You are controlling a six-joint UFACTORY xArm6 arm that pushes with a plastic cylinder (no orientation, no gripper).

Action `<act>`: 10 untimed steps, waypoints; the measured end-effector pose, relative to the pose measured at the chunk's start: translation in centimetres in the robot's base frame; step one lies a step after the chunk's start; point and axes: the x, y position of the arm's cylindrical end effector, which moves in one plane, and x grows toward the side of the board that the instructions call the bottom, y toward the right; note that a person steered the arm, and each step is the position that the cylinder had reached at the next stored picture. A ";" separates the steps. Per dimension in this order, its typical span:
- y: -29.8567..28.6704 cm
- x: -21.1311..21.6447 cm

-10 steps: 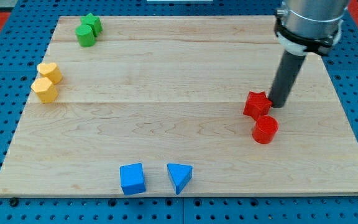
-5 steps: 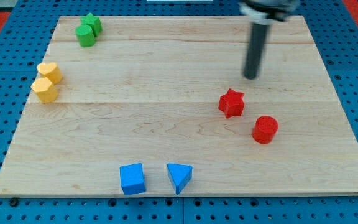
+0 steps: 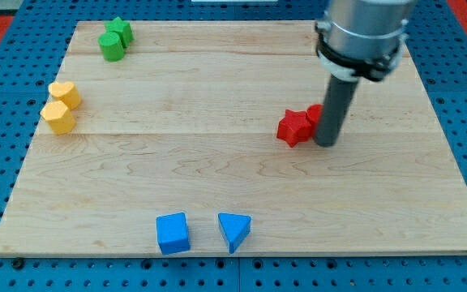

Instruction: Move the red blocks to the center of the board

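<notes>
In the camera view, my tip [image 3: 326, 143], a bare dark rod with no jaws to part or close, rests right of the board's middle, touching the right side of the two red blocks. The red wooden star block [image 3: 293, 127] lies just left of it. The second red block [image 3: 314, 114], shape unclear, sits mostly hidden behind the rod. Being on their right-edge side suits a leftward push toward the light wooden board's [image 3: 217, 170] centre.

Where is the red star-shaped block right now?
The red star block sits right of the board's center, touching a second red block, with my tip just to its right.
</notes>
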 end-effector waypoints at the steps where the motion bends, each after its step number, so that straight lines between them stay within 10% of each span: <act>1: -5.4 -4.1; 6: -20.3 0.2; 10: 5.9 1.2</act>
